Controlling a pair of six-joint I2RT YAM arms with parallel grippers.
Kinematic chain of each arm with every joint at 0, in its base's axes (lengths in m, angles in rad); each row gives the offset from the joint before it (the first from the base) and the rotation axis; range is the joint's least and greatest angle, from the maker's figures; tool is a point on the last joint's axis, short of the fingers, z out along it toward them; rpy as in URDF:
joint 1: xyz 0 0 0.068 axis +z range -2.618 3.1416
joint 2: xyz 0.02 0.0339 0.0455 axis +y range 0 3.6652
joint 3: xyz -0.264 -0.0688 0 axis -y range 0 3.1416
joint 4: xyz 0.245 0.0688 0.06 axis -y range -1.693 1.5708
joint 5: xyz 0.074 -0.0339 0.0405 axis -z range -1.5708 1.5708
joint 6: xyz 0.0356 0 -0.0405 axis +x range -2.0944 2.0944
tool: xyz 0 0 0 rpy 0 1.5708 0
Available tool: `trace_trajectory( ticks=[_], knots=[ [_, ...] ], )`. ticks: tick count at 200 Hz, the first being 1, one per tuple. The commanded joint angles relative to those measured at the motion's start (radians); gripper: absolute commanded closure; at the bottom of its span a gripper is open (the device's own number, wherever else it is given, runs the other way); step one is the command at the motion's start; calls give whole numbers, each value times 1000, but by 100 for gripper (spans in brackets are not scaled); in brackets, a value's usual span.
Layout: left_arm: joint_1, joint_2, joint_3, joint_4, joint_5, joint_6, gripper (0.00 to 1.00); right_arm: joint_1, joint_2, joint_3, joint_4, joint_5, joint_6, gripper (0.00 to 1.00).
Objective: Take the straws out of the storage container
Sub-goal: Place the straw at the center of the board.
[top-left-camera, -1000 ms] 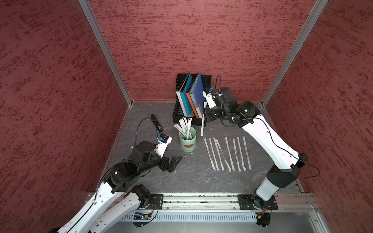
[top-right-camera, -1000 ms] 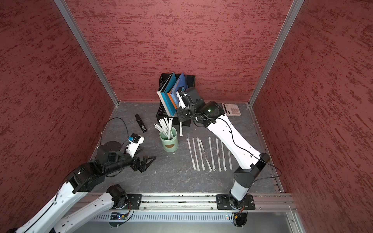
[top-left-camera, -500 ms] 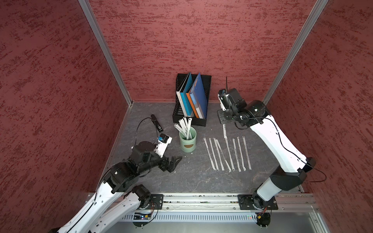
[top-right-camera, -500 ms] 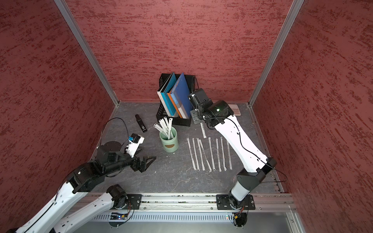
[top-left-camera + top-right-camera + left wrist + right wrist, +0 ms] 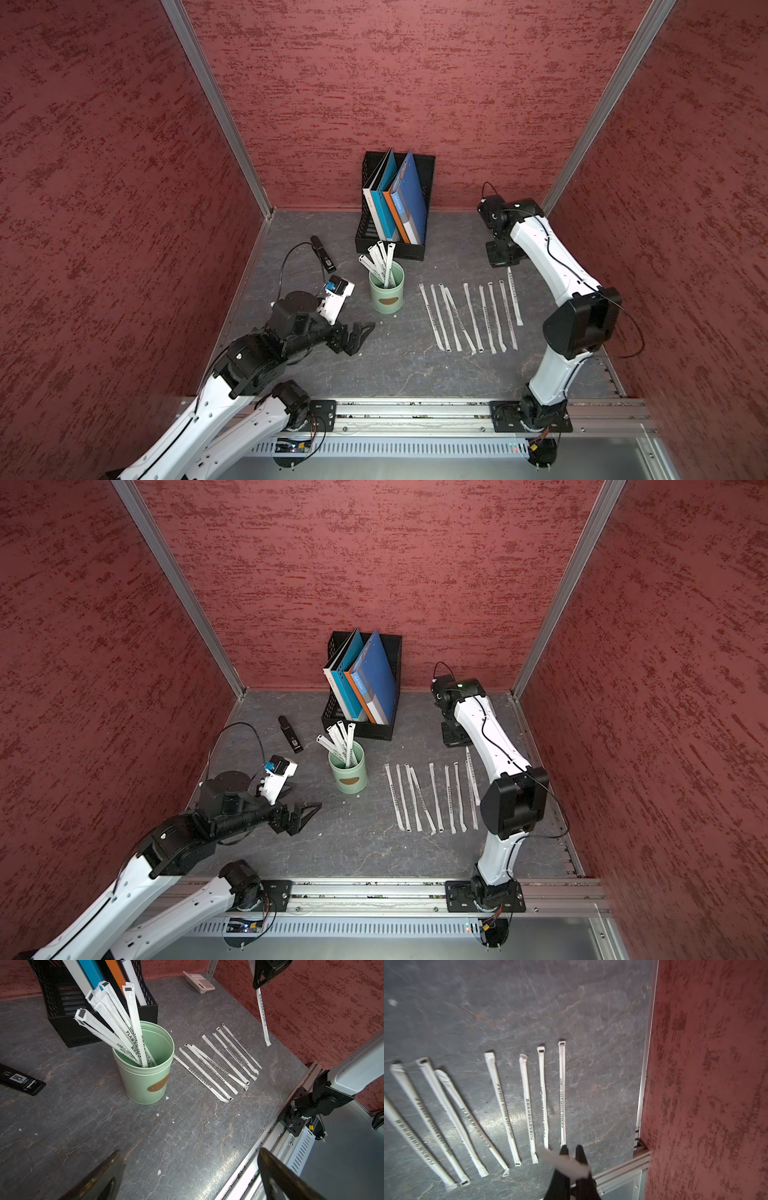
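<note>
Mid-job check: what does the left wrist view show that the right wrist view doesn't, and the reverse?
Left wrist only: the cup with standing straws in it, the file rack, the calculator and the open left gripper.
Right wrist only: a close, blurred look at the right gripper shut on the held straw.
Both: the row of straws lying on the table, plus the right gripper and its held straw.
</note>
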Motion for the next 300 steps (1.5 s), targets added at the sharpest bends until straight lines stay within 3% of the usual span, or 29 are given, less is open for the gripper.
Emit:
trace_trajectory(
  ticks=[1,31,141,300],
  knots=[
    [1,-4,6,-7,1,1,0,-45,34,-35,23,-6,-9,99],
    [1,-5,4,-7,-2,3,1,-76,104,-78,45,38,-17,99],
    [1,-8,5,-8,-2,3,1,-182,291,-114,154,-3,-74,98],
    [-1,2,4,-7,-1,4,1,-229,361,-93,176,-31,-64,87]
  ],
)
